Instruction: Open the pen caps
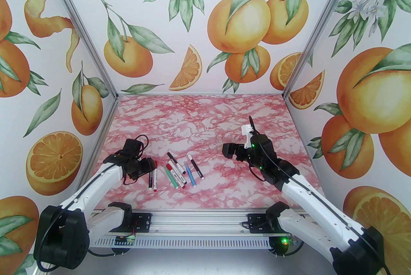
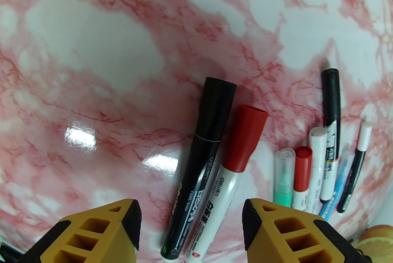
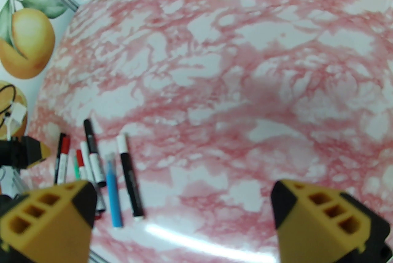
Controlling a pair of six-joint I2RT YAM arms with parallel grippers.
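Step in hand: reaching down for a first pen; every cap in sight still seated, so the task is judged barely begun.
Left gripper (image 2: 191,218): fingers part-way apart, holding nothing; straddling two barrels, neither pad touching them.
Between its fingers: a black marker (image 2: 201,151) and a red-capped white marker (image 2: 225,194), side by side and touching, flat on the pink marble table (image 2: 92,40).
Ahead of its fingertips: the black cap (image 2: 216,108) and the red cap (image 2: 248,139) of that pair, pointing away from the gripper.
To its right: six slimmer pens (image 2: 316,169) in a loose fan, near the pair but apart from it.
Right gripper (image 3: 184,200): spread wide, empty, hovering over bare table; all the pens off to its left, well apart.
Pen count: eight, two thick and six slim.
Cap count: two black, two red, two white, two clear-looking, on the green pen (image 2: 283,194) and the blue pen (image 2: 339,188).
Next move calls for: probably singling out one barrel rather than pinching both, then bringing the right gripper across to take that cap and pull along the pen's length.
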